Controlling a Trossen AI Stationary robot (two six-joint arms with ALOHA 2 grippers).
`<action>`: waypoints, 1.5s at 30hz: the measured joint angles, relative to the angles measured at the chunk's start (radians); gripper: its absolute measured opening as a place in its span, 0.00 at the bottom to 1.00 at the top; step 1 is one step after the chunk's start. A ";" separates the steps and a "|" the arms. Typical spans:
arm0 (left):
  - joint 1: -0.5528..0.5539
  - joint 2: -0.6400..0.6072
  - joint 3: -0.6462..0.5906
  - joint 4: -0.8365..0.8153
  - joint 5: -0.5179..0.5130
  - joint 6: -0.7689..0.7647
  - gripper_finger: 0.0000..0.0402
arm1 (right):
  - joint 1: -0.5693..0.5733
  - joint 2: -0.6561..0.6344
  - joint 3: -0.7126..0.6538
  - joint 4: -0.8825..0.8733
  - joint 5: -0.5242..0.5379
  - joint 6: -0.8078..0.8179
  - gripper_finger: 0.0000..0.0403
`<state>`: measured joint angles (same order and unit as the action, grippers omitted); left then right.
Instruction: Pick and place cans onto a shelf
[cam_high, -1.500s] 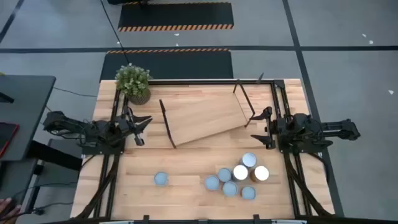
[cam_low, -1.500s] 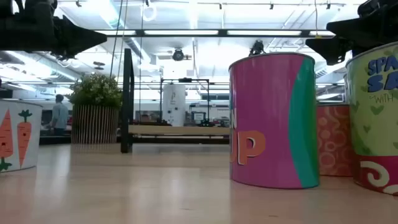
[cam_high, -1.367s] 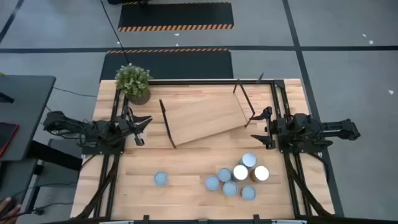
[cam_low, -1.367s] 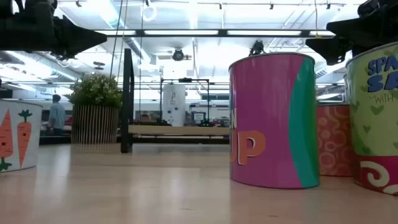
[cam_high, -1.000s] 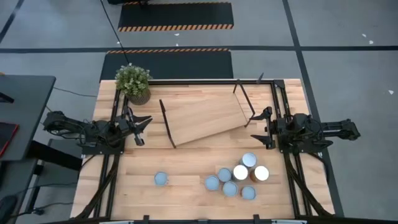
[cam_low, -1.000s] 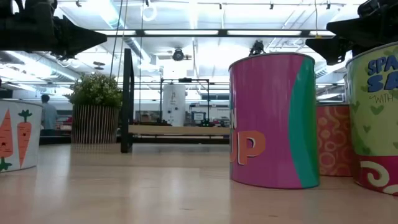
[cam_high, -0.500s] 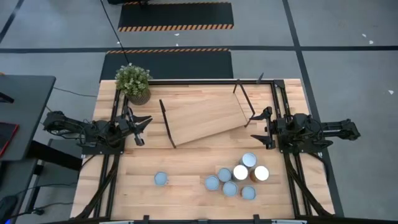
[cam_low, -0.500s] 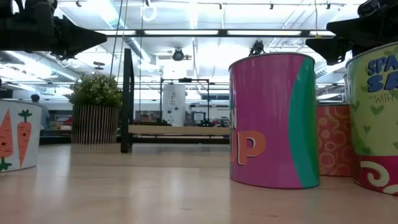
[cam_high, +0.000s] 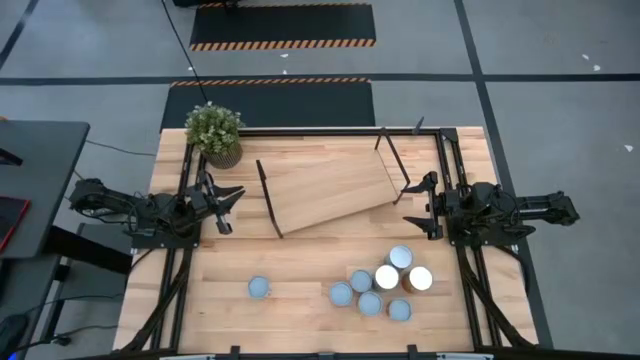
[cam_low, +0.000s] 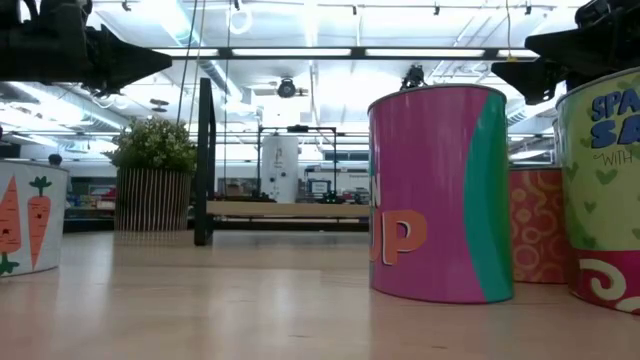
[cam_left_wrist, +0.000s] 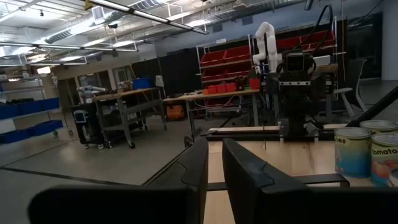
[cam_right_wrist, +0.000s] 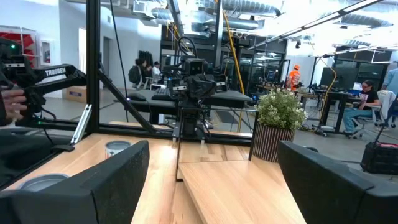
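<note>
A flat rectangular light-wood shelf board with thin black metal frames at both short ends (cam_high: 335, 189) is seen lying on the far half of the wooden surface (cam_high: 300, 265), turned at an angle to the edges. No can is placed on it.

The small round cans with pale silvery-blue tops (cam_high: 371, 291) are gathered in a tight group near the front edge of the surface, towards the front right corner. In this group, one can with a white top and an orange-brown side (cam_high: 419, 279) stands on the right, just beside the others. A single silvery-blue-topped can (cam_high: 259, 288) is set apart from the group, towards the front left of the surface. In the low view, a pink and green can (cam_low: 440, 193) is shown upright, with a can printed with carrots (cam_low: 30, 216) at the left.

A small potted green plant in a ribbed pot (cam_high: 214, 132) stands at the far left corner of the surface.

The left hand (cam_high: 225, 202) is held above the left edge of the surface, beside the shelf, with its fingers nearly closed and nothing grasped. The right hand (cam_high: 421, 205) is held above the right edge, just beside the right frame of the shelf; its fingers are spread wide and empty.

Persons are seen in the room behind the surface in the right wrist view.
</note>
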<state>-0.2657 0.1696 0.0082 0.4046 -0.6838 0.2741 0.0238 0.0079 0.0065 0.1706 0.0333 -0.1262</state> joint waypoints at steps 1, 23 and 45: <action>0.000 0.000 0.000 0.000 0.000 0.000 0.14 | 0.000 0.000 0.000 0.000 0.000 0.000 0.90; -0.041 0.070 0.064 -0.079 0.822 -0.548 0.14 | 0.000 0.000 0.000 0.000 0.000 0.000 0.90; -0.258 0.591 0.460 -0.800 0.635 -0.723 0.59 | 0.000 0.000 0.000 0.151 0.000 0.042 0.90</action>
<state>-0.5235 0.7607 0.4685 -0.3952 -0.0485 -0.4486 0.0238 0.0082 0.0067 0.3216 0.0332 -0.0838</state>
